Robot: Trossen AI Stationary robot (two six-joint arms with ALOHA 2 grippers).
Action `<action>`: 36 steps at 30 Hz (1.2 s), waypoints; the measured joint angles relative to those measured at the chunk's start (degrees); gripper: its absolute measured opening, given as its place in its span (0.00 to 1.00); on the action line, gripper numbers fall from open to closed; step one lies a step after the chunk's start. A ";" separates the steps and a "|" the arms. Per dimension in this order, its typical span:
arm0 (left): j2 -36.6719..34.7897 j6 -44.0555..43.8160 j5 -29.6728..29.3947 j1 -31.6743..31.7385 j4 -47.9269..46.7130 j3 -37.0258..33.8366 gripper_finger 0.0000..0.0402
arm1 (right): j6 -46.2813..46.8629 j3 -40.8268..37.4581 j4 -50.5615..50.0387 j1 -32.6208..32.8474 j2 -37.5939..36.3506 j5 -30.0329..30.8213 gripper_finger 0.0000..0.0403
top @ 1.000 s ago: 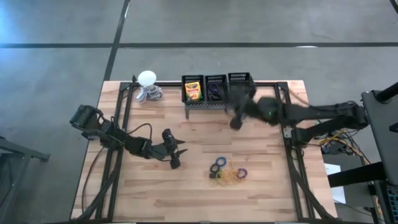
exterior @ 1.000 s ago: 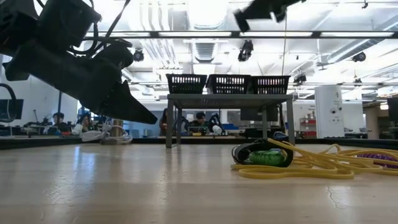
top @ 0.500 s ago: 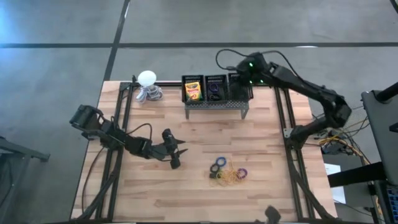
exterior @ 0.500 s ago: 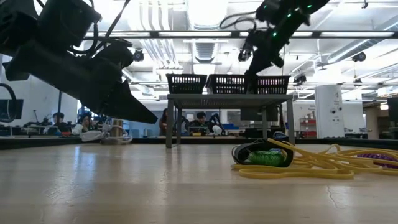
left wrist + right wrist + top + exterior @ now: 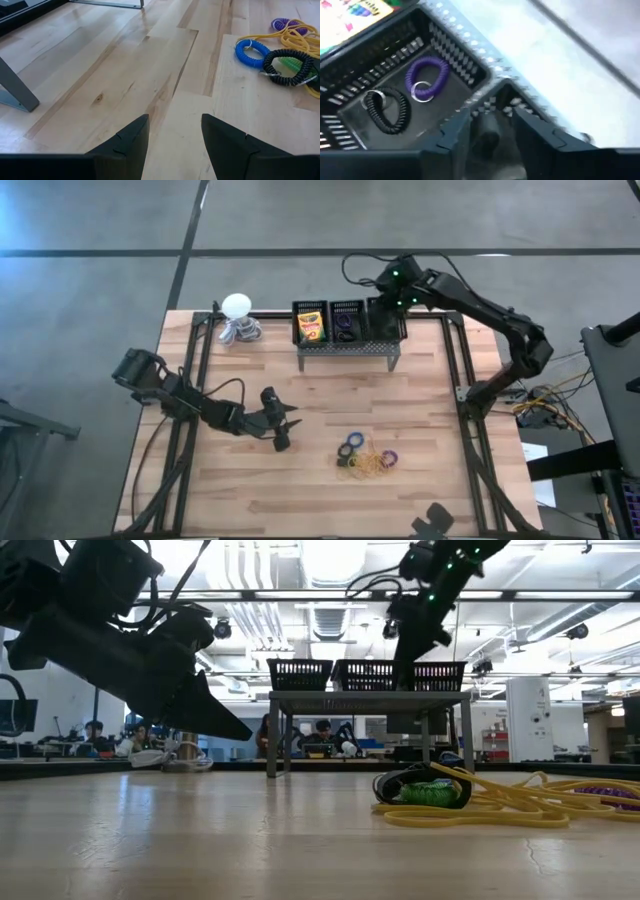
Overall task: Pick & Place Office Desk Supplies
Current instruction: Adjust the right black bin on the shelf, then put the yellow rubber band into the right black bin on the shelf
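Three black baskets stand on a stand at the far edge. The left basket holds a crayon box (image 5: 310,327). The middle basket (image 5: 395,95) holds a purple coil ring (image 5: 426,77) and a black coil ring (image 5: 385,111). My right gripper (image 5: 490,132) hangs open over the right basket (image 5: 387,317); a dark blurred shape lies below its fingers. Blue (image 5: 250,50), black (image 5: 287,62) and purple (image 5: 285,22) rings and yellow rubber bands (image 5: 372,463) lie in a pile on the table. My left gripper (image 5: 172,135) waits open, low over the table, left of the pile.
A white ball on a coiled grey base (image 5: 238,320) stands at the far left. Bare wood (image 5: 420,410) lies between the baskets' stand and the pile. In the low view people sit in the room beyond the table.
My right gripper has swung from the table in front of the baskets toward the far edge and now hangs above the right basket, tipped downward. The pile of rings and bands has kept its place.
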 joint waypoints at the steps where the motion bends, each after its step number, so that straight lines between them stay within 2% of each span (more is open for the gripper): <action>1: 0.00 -0.02 0.00 0.00 0.00 -0.02 0.46 | 0.02 -0.35 -0.43 0.02 -0.90 1.18 0.40; 7: 0.00 -0.02 0.00 0.00 0.01 -0.02 0.46 | 1.00 -3.39 -6.39 0.02 -6.87 3.49 0.45; 12: 0.00 -0.04 0.02 0.00 0.02 -0.02 0.46 | 5.25 -6.30 -15.04 -0.32 -11.43 12.76 0.43; 14: 0.00 -0.04 0.02 0.00 0.02 -0.04 0.46 | 6.47 -7.93 -15.95 -0.82 -12.98 14.51 0.42; 22: 0.00 -0.04 0.02 0.00 0.09 -0.04 0.46 | 4.53 -15.06 -10.24 -2.70 -12.80 12.64 0.34; 26: -0.02 -0.04 -0.04 0.00 0.24 -0.05 0.46 | 3.30 -15.33 -9.24 -1.79 -12.38 9.20 0.31; 36: -0.02 -0.04 -0.20 0.00 0.22 -0.06 0.46 | 3.26 -14.81 -11.44 1.14 -16.42 8.85 0.27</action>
